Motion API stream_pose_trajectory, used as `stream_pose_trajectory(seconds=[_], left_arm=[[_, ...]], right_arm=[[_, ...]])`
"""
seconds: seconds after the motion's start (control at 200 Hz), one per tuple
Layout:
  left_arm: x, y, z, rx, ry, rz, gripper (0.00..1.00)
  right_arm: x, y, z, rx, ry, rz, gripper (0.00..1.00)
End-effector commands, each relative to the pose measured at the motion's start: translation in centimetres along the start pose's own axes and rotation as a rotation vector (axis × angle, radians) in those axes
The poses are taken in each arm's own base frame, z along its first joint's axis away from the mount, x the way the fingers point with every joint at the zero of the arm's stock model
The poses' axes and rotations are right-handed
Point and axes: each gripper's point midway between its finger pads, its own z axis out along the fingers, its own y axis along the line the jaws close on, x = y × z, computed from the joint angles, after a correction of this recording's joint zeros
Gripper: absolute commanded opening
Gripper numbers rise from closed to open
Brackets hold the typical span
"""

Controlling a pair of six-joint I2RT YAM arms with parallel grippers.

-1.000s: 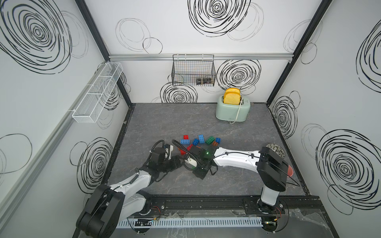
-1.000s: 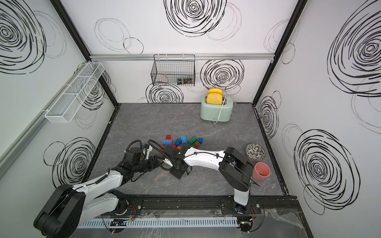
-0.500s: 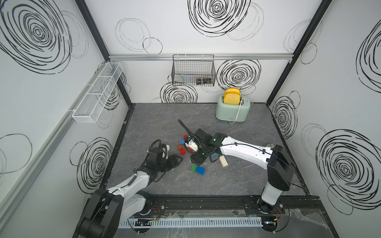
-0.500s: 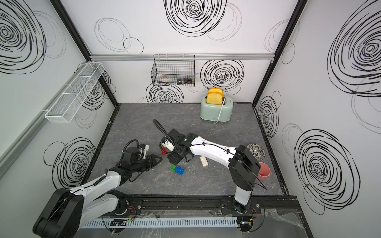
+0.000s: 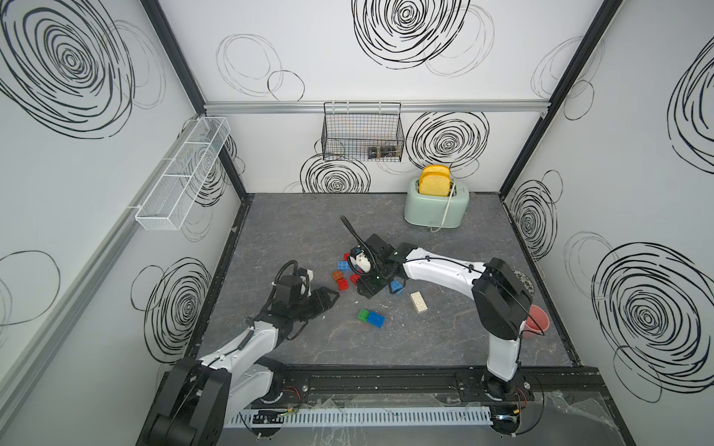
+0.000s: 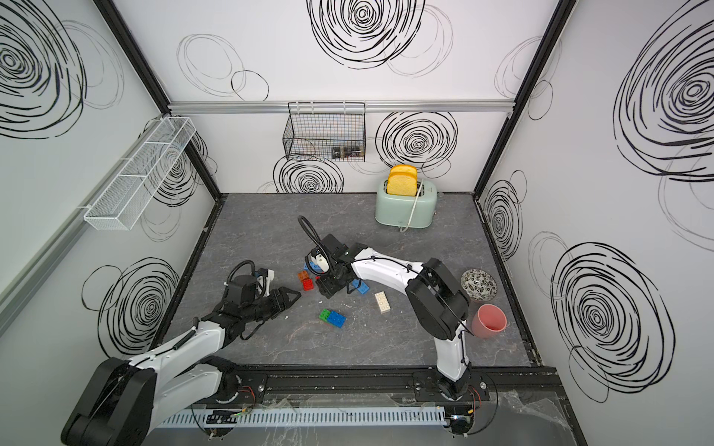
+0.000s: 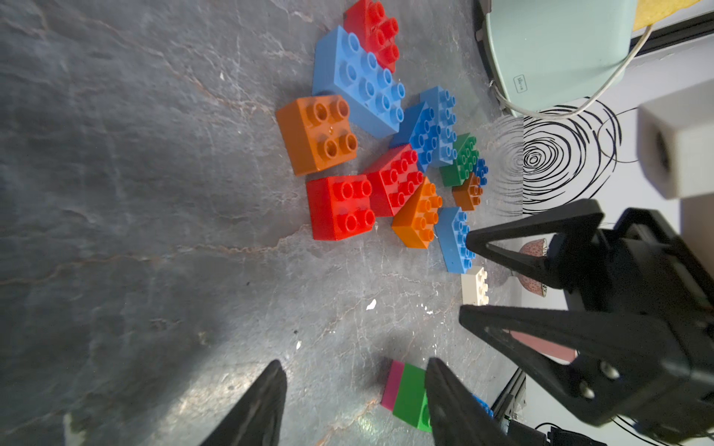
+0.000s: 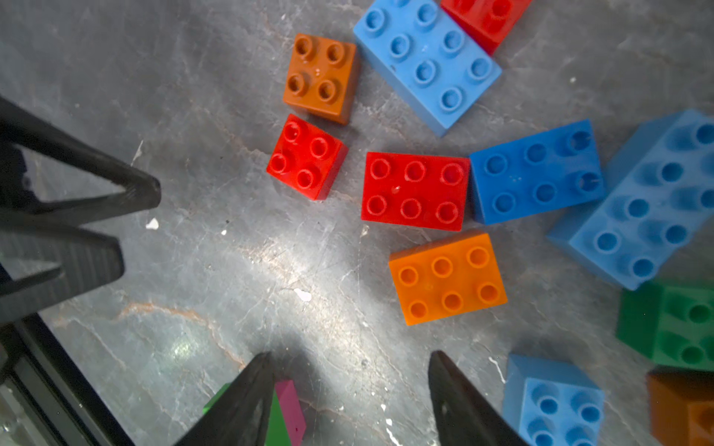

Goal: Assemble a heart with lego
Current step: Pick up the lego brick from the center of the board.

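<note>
Loose lego bricks lie in a cluster mid-floor: a red 2x2 [image 8: 307,156], an orange 2x2 [image 8: 320,77], a red 2x3 [image 8: 415,191], an orange 2x3 [image 8: 448,278] and several blue ones [image 8: 537,172]. A joined green-and-blue piece [image 5: 371,317] with a pink layer [image 7: 409,390] lies alone nearer the front. A cream brick [image 5: 419,302] lies to its right. My right gripper [image 8: 349,359] hangs open over bare floor at the cluster's front edge, holding nothing. My left gripper [image 7: 353,382] is open and empty, low at the left, pointing toward the bricks [image 5: 328,299].
A mint toaster [image 5: 436,204] with yellow toast stands at the back right. A pink cup [image 6: 490,320] and a patterned bowl [image 6: 479,285] sit by the right wall. A wire basket [image 5: 363,131] hangs on the back wall. The two grippers are close together.
My right gripper left the green-and-blue piece on the floor, swung back to the brick cluster and opened wider. The left gripper drew back slightly to the left.
</note>
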Motion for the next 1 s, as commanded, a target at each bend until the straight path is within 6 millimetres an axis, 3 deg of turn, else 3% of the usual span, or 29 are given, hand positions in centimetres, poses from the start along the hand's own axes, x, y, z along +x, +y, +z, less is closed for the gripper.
stream_pose_trajectory(seconds=[0.0, 0.27, 0.63, 0.991], left_arm=[[-0.5, 0.1, -0.1, 0.004, -0.023, 0.000, 0.62], [-0.4, 0.2, 0.1, 0.007, -0.016, -0.002, 0.62], [-0.3, 0.5, 0.2, 0.003, -0.013, -0.008, 0.62], [-0.4, 0.7, 0.2, 0.000, -0.016, -0.011, 0.62]], right_arm=[[0.2, -1.2, 0.3, 0.024, -0.029, 0.076, 0.72], [2.1, -2.2, 2.1, -0.016, 0.007, 0.136, 0.73], [0.4, -3.0, 4.3, 0.011, 0.010, 0.103, 0.73], [-0.3, -3.2, 5.8, 0.195, 0.049, -0.012, 0.70]])
